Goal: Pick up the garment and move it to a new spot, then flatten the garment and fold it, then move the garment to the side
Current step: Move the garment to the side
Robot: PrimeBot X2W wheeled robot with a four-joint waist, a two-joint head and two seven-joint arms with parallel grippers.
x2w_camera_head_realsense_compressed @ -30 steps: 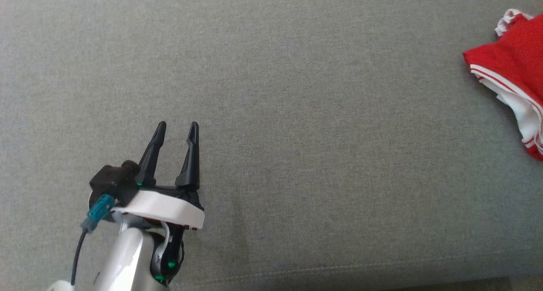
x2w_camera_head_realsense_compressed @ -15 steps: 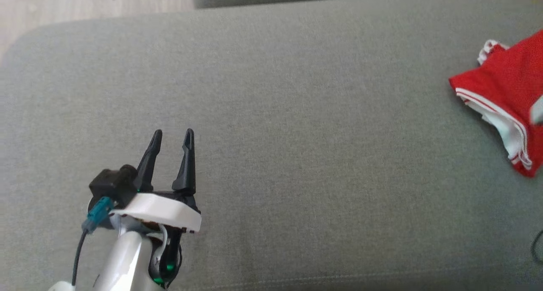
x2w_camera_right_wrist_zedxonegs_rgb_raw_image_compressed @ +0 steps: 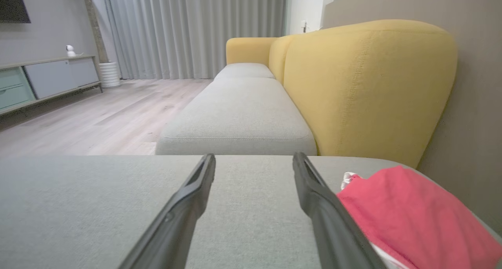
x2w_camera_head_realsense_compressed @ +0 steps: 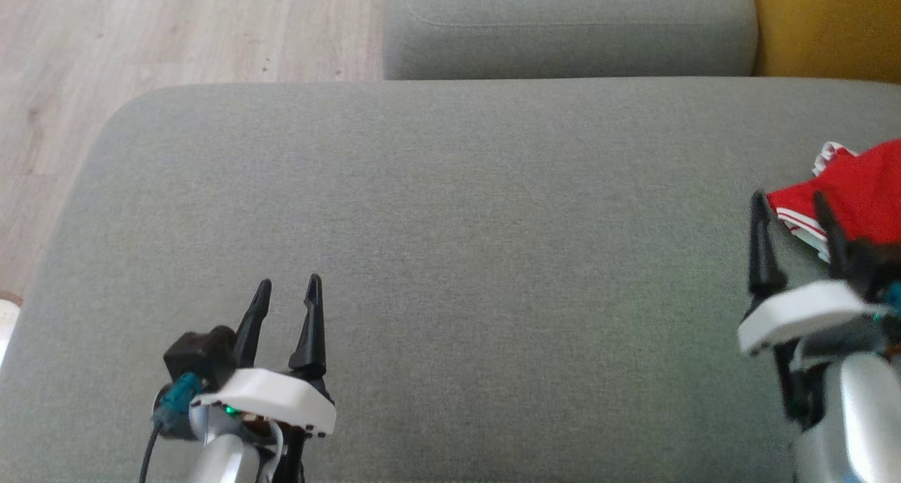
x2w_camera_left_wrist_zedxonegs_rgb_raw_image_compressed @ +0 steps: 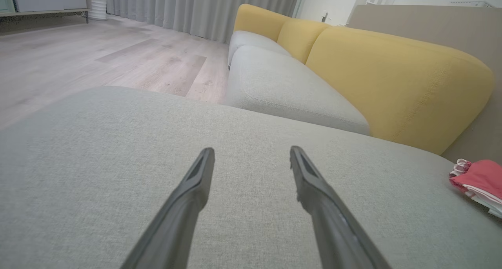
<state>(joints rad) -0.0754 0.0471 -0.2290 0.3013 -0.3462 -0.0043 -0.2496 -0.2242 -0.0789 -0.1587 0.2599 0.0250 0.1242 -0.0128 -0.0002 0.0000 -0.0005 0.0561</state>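
The garment (x2w_camera_head_realsense_compressed: 862,194) is a red piece with white trim, lying folded at the far right of the grey cushion (x2w_camera_head_realsense_compressed: 450,222). It also shows as the garment (x2w_camera_left_wrist_zedxonegs_rgb_raw_image_compressed: 476,179) at the right edge of the left wrist view, and as the garment (x2w_camera_right_wrist_zedxonegs_rgb_raw_image_compressed: 411,218) just right of my right fingers. My right gripper (x2w_camera_head_realsense_compressed: 788,201) stands open beside the garment's left edge, holding nothing. Far to the left, near the cushion's front, my left gripper (x2w_camera_head_realsense_compressed: 287,286) is open and empty. Its fingers (x2w_camera_left_wrist_zedxonegs_rgb_raw_image_compressed: 313,182) hover over bare grey fabric.
A second grey seat cushion (x2w_camera_head_realsense_compressed: 570,25) lies beyond the one in front of me. Yellow backrests (x2w_camera_right_wrist_zedxonegs_rgb_raw_image_compressed: 364,80) run along the right side. Wooden floor (x2w_camera_head_realsense_compressed: 162,39) lies past the cushion's left and far edge. A low cabinet (x2w_camera_right_wrist_zedxonegs_rgb_raw_image_compressed: 43,77) stands by the curtains.
The head camera has tilted up, bringing the floor and the far cushion into view. My right gripper has come into the picture beside the garment. The garment itself lies as before.
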